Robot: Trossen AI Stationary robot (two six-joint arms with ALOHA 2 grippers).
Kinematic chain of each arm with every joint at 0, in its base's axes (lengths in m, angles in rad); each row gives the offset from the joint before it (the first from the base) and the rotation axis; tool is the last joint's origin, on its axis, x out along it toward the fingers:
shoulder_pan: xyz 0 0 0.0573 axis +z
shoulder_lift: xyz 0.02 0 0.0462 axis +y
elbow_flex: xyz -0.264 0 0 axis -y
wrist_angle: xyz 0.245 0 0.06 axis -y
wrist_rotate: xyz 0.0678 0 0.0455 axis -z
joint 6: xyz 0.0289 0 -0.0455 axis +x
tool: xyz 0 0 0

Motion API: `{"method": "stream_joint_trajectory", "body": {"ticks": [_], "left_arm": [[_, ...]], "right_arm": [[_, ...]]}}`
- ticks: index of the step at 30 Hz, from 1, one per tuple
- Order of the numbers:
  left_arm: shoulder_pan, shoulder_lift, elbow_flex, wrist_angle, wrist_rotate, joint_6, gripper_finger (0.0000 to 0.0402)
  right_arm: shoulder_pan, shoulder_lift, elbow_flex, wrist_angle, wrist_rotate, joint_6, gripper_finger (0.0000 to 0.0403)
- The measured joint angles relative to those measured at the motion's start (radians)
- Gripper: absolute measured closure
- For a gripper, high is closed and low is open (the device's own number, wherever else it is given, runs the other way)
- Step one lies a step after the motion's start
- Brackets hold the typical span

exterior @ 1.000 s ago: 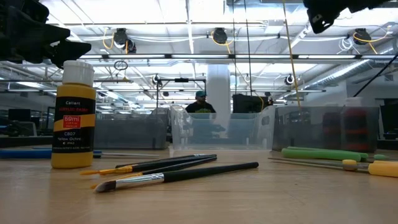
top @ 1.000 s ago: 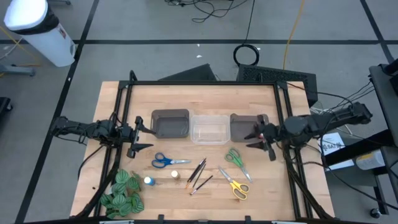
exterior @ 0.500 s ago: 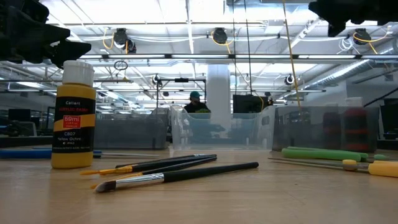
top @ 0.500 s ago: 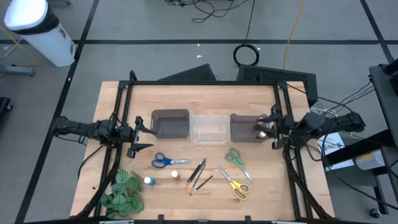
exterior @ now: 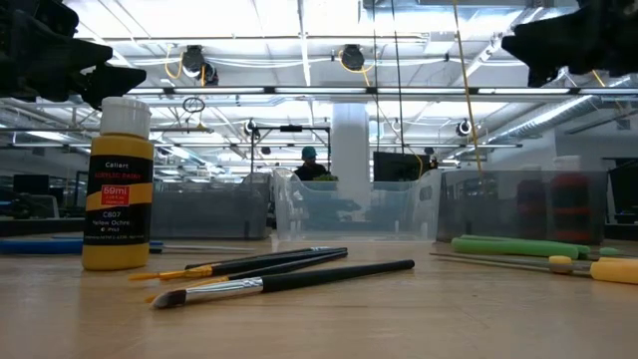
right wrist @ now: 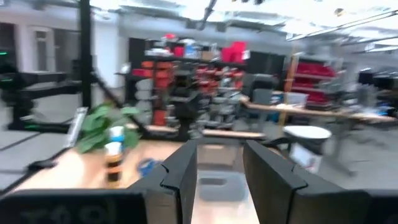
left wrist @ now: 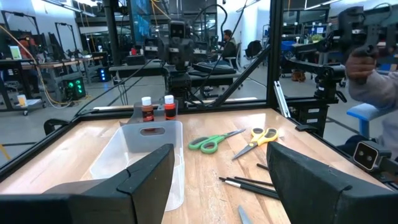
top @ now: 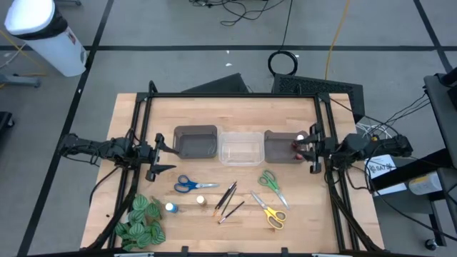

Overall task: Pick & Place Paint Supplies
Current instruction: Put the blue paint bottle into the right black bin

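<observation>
Your right gripper hangs empty at the right bin, fingers part spread. The green scissors lie near it, toward the table's front, long axis seemingly angled away. Your left gripper waits spread wide, blue scissors closest.

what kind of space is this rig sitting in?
Looks like a robotics lab or workshop, in a large open hall. Wooden table on a black frame with two arms, cables across a taped floor, and ceiling pipes over rows of benches and equipment racks.
</observation>
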Motion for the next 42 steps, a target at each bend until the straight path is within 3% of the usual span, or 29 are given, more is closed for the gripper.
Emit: {"method": "stream_joint_trajectory", "body": {"ticks": [7, 22, 42], "left_arm": [[0.000, 0.000, 0.000, 0.000, 0.000, 0.000, 0.0133], [0.000, 0.000, 0.000, 0.000, 0.000, 0.000, 0.0133], [0.000, 0.000, 0.000, 0.057, 0.000, 0.002, 0.0133]], "right_arm": [[0.001, 0.003, -0.069, 0.012, -0.122, 0.035, 0.0286], [0.001, 0.003, -0.111, 0.051, -0.127, -0.010, 0.0287], [0.001, 0.003, -0.113, 0.044, -0.127, 0.050, 0.0287]]}}
